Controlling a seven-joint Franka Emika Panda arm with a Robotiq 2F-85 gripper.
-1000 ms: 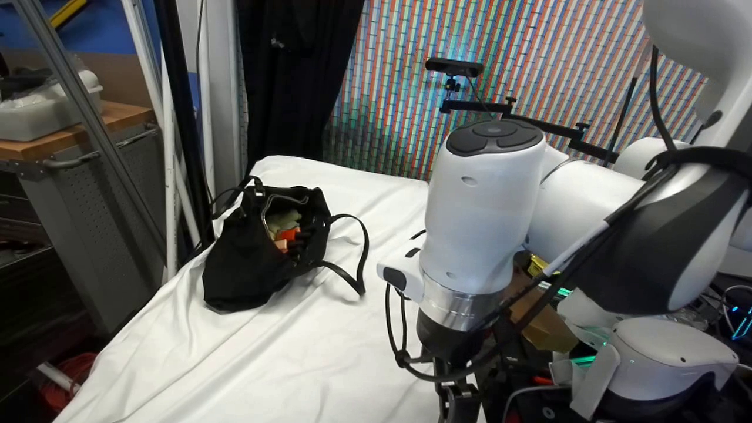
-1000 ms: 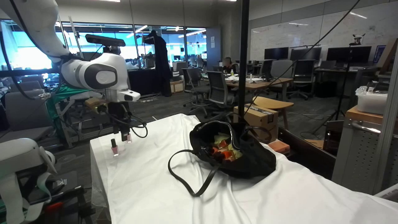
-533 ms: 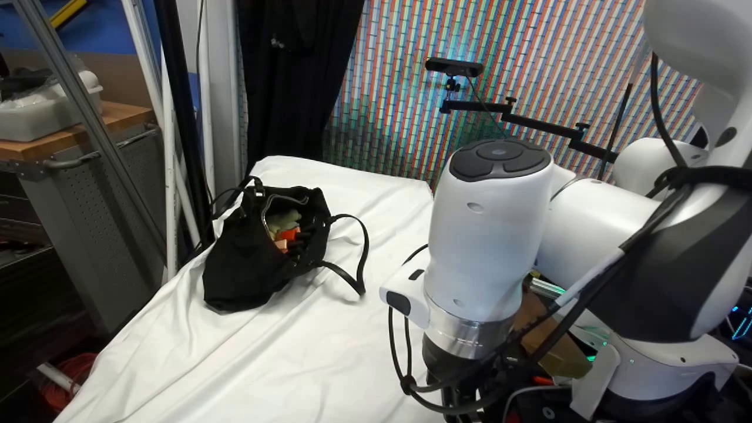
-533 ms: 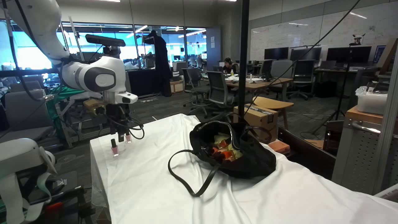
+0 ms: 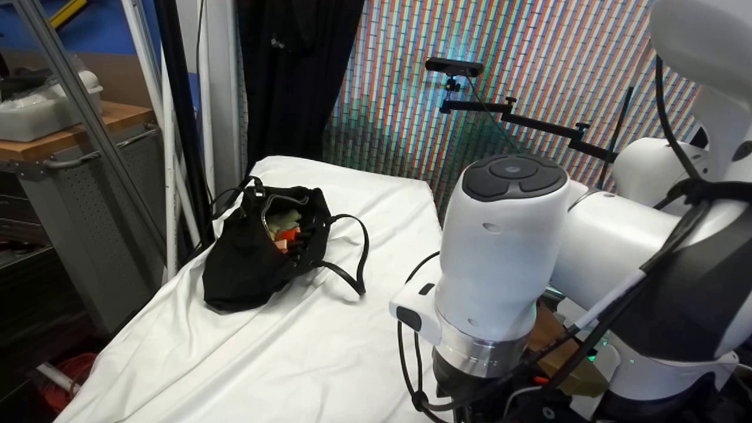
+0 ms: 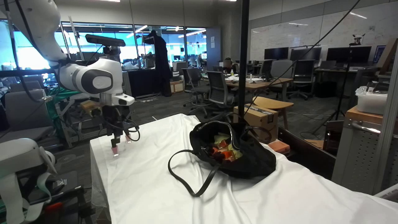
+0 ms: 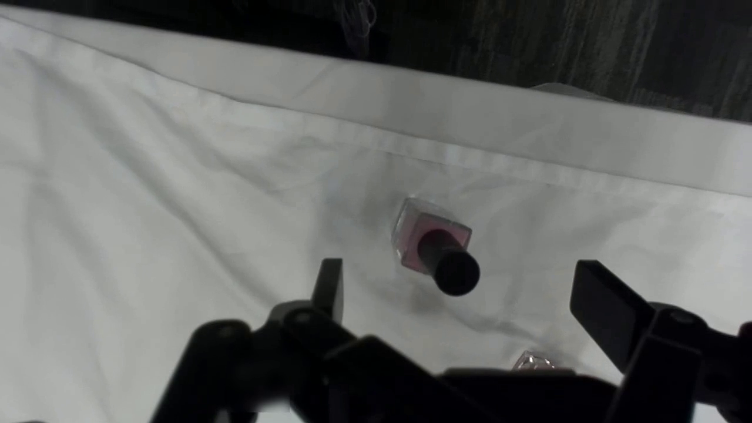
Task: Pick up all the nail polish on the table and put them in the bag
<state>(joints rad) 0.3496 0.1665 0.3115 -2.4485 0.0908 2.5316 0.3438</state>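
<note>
Presumably, jaws spread wide, we needed to centre on the pink, square glass nail polish bottle (image 7: 433, 239), upright near the white-clothed desk's (image 6: 149, 180) edge, then gently pinch its black cap (image 7: 456, 273).

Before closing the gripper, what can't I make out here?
Wrist view: most of the second pink bottle, behind the gripper.
In an exterior view: gripper's lower end, below the arm, cut off by the bottom edge.
In both exterior views: how many orange-red bottles the bag holds; they overlap, and its walls may hide more.
</note>
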